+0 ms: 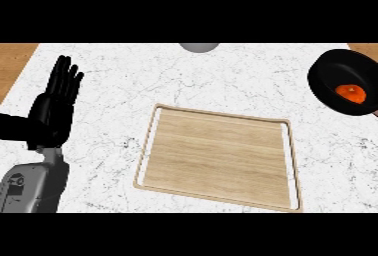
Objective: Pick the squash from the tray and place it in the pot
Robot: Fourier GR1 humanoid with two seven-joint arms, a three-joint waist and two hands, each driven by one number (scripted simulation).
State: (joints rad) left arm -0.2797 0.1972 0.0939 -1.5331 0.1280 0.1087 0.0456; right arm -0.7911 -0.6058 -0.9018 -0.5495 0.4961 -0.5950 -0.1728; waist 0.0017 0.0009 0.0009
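Note:
An orange squash (351, 93) lies inside the black pot (329, 75) at the right edge of the head view. The wooden tray (218, 156) sits in the middle of the white marble counter with nothing on it. My left hand (56, 102) stands at the left side, fingers straight and pointing up, holding nothing, well apart from the tray. My right hand does not show.
A grey rounded object (198, 46) peeks in at the counter's far edge, top centre. Brown wood surface (15, 62) shows past the counter's left corner. White marble counter (221, 80) spreads between tray and pot.

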